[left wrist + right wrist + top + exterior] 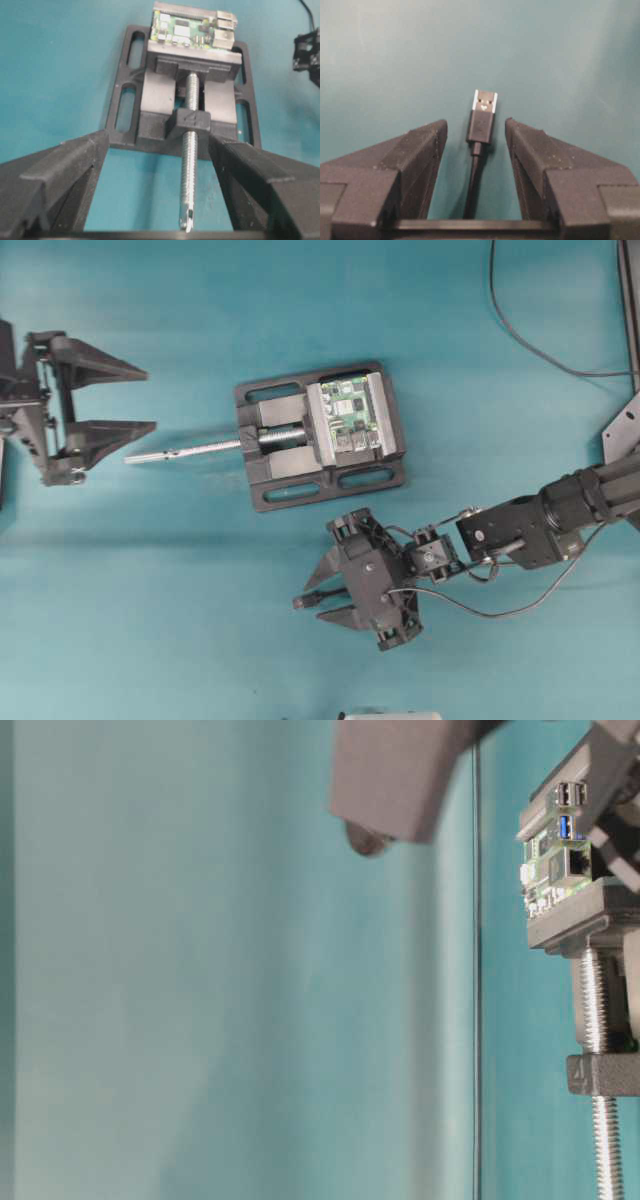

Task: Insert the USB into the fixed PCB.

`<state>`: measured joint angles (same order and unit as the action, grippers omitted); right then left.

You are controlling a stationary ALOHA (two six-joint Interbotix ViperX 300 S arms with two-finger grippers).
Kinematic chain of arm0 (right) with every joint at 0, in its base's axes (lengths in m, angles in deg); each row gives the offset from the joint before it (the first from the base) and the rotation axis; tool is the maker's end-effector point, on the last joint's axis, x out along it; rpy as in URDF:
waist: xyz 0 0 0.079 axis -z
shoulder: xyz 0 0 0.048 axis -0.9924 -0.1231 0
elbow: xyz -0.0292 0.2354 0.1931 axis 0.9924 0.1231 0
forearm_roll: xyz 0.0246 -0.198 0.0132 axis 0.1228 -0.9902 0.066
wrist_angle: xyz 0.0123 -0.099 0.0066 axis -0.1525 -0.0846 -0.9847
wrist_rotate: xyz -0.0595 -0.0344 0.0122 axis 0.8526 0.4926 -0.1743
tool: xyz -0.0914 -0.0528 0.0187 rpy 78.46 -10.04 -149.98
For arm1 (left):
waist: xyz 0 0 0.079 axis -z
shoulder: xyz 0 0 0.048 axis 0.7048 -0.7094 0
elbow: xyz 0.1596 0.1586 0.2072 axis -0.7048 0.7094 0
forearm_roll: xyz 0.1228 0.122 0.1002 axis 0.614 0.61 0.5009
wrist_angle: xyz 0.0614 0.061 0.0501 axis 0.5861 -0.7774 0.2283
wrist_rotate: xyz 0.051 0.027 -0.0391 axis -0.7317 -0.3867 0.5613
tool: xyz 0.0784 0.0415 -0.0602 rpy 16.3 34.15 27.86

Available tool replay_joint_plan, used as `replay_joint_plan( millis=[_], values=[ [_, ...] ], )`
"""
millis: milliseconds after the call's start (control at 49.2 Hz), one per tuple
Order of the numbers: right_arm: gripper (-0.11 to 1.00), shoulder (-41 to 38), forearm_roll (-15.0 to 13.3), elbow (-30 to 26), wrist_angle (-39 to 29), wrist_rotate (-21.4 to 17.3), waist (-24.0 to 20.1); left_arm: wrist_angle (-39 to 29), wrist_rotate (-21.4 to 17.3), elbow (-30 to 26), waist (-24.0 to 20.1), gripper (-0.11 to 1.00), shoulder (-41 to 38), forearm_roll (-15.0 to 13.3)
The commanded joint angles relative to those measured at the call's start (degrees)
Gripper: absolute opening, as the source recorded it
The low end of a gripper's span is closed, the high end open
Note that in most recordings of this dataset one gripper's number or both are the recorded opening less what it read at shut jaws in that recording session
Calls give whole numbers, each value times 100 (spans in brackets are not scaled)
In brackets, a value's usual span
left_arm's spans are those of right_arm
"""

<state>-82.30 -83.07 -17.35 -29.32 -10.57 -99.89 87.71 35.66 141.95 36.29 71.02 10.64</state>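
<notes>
The fixed PCB (350, 415), a small green board with silver ports, sits clamped in a black vise (265, 485) at the table's middle. It shows at the top of the left wrist view as the PCB (190, 32), and at the upper right as the PCB (560, 850). The USB (482, 117), a black plug with a metal tip, lies on the teal surface between my right gripper's open fingers, touching neither. Its thin cable runs back under the gripper. My right gripper (315, 600) is below the vise and points left. My left gripper (150, 398) stands open at the far left, facing the vise's screw rod (187, 175).
The silver screw rod (185, 450) sticks out left of the vise toward the left gripper. A thicker black cable (520, 335) curves across the top right. A white object (390, 716) peeks in at the bottom edge. A dark finger (400, 770) fills the table-level view's top.
</notes>
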Motion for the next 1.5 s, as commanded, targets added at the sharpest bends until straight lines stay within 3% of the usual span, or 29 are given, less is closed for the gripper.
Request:
replay_joint_plan(
  millis=[0, 224, 589, 772, 1118, 1220, 1484],
  values=[
    [55, 70, 141, -123, 9, 0, 18, -62, 9, 9, -18, 95, 229, 26],
    [54, 70, 519, -35, 0, 9, 0, -483, 9, 123, -18, 95, 668, 26],
    [54, 70, 791, -26, -246, 0, -220, -782, 0, 343, -141, 94, 1081, 26],
    [52, 70, 817, -26, -272, 0, -272, -782, 0, 369, -229, 94, 1187, 26],
    [30, 70, 817, -26, -378, -9, -404, -782, 0, 431, -281, 94, 1213, 26],
    [29, 70, 817, -26, -448, -9, -413, -782, 0, 475, -316, 94, 1213, 26],
    [21, 62, 817, -26, -510, -9, -448, -1107, 35, 1002, -360, 94, 1556, 26]
  ],
)
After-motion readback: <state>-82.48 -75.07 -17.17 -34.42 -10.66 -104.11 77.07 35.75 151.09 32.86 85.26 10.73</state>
